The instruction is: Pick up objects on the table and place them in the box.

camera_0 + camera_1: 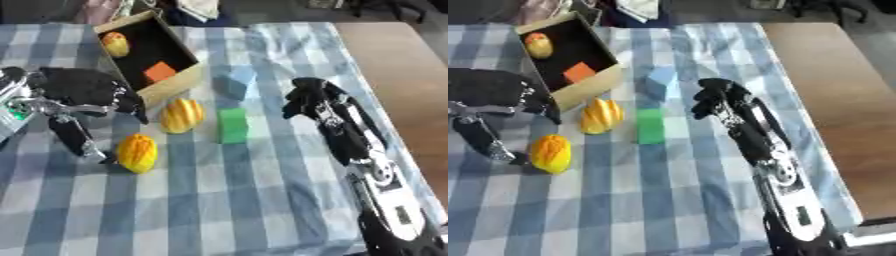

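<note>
An open cardboard box (175, 82) stands at the back left, holding a yellow fruit (115, 44) and an orange block (159, 71). On the checked cloth lie a yellow ribbed croissant (181, 115), an orange-yellow fruit (137, 152), a green block (233, 125) and a blue block (234, 83). My left hand (83, 92) hovers just left of the croissant and the fruit, thumb pointing down beside the orange-yellow one, fingers relaxed and holding nothing. My right hand (308, 97) hangs right of the green block with its fingers curled, nothing in it.
The blue-and-white checked cloth (219, 200) covers the table; bare brown tabletop (402, 75) runs along the right side. Clothing and dark shapes lie beyond the far edge behind the box.
</note>
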Tool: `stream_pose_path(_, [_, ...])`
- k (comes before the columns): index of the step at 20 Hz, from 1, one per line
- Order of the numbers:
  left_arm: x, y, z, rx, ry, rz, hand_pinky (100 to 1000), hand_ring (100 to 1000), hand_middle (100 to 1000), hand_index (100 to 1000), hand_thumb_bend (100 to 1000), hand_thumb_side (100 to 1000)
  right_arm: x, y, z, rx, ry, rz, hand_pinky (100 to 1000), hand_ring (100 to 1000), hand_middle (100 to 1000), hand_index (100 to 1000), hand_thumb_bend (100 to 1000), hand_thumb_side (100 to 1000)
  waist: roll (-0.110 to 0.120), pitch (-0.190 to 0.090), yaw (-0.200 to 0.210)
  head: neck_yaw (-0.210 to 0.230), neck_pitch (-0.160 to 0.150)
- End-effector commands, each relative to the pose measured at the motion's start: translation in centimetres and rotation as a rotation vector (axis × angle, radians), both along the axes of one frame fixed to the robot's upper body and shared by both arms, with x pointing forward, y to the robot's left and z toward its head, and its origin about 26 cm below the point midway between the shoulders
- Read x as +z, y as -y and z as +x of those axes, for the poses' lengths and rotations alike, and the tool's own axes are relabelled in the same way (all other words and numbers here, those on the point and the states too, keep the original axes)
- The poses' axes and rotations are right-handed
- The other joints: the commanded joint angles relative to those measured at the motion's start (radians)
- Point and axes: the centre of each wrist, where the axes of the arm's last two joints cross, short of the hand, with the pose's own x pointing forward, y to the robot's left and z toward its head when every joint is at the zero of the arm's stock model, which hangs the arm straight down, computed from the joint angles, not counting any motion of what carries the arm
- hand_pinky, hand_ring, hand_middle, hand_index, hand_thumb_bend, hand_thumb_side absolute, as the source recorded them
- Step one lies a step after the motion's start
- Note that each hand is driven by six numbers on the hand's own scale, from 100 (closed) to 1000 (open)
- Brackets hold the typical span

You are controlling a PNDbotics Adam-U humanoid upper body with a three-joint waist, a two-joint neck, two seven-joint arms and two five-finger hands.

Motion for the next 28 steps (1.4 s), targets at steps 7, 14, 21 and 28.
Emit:
stream_pose_path(7, [-0.1,0.4,0.4,-0.220,-0.130,0.389,773,679,685,792,484,403,0.6,0.0,0.1,0.007,0.022,-0.006,583,591,599,769,100,612,0.012,-0.029,-0.006,0.001,0.007])
stream_pose_path(14, [-1.1,0.4,0.4,-0.210,-0.158,0.426,735,610,597,722,447,389,0.6,0.0,0.1,0.007,0.022,-0.006,583,591,599,769,100,615,0.011,-0.028,-0.004,0.000,0.010])
stream_pose_path(21, [-0.5,0.0,0.6,-0.209,-0.153,0.346,680,512,478,607,271,350,0.5,0.1,0.1,0.003,0.019,-0.008,583,592,599,769,100,618,0.010,-0.028,0.003,-0.004,0.011])
stream_pose_path(28, [2.5,-1.4,0.3,-0.209,-0.070,0.196,668,499,464,594,233,342,0.5,0.2,0.1,-0.002,0.017,-0.006,584,592,599,769,100,625,0.012,-0.031,0.007,-0.012,0.006])
